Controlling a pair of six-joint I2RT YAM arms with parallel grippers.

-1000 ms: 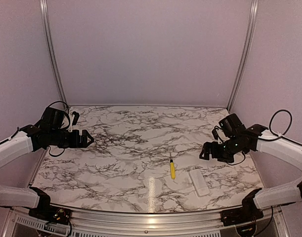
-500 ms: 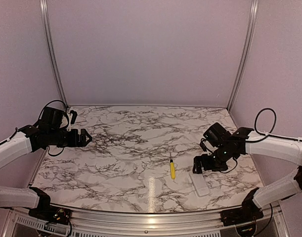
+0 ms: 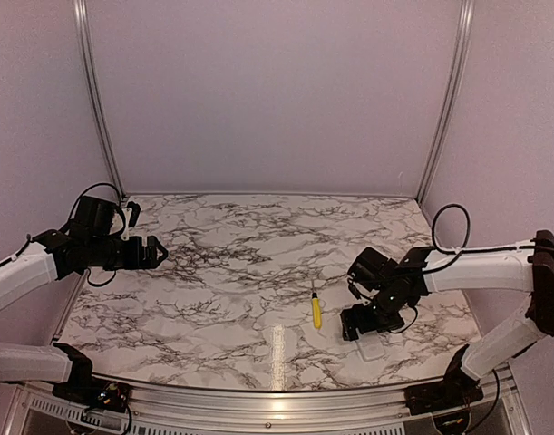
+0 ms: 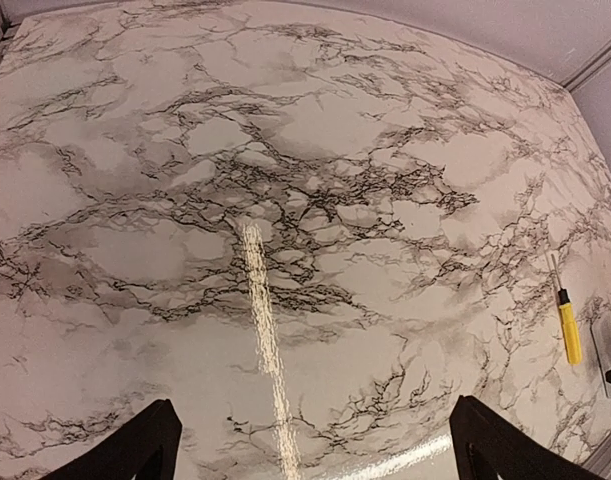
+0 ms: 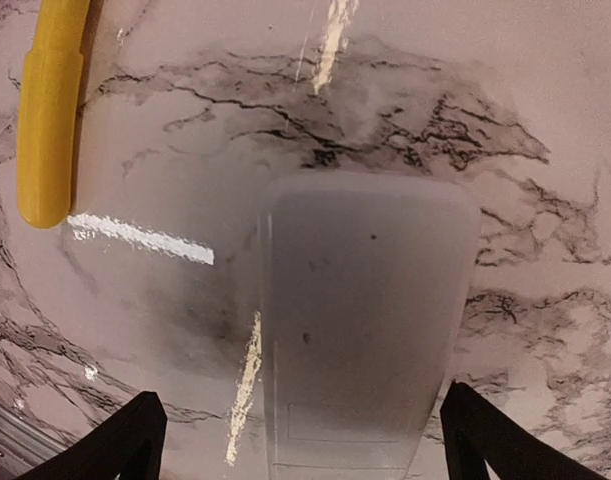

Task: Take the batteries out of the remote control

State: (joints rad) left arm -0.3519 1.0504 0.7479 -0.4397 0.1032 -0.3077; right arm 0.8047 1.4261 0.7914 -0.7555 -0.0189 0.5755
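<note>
Top external view: a marble table (image 3: 240,245) fills the floor of a pale walled booth, with two white and black robot arms reaching in from the near edge. The left gripper (image 3: 157,252) hangs above the table's far left side, well apart from everything else. In its wrist view its fingers are spread wide over bare marble, holding nothing.

The right gripper (image 3: 356,326) is low over the near right of the table, pointing down. Its fingers are also spread wide and grip nothing. In the right wrist view the white remote (image 5: 365,320) lies flat on the table directly below this gripper, between the two fingertips but touching neither.

A small yellow-handled screwdriver (image 5: 50,110) lies on the table just to the gripper's left, near the remote but apart from it.

No batteries can be seen anywhere. The remote shows only a smooth white face with a faintly outlined panel near one end, and appears closed. By this judgement the task has barely begun: the remote is not yet grasped, and opening it and taking out both batteries remain to be done.
</note>
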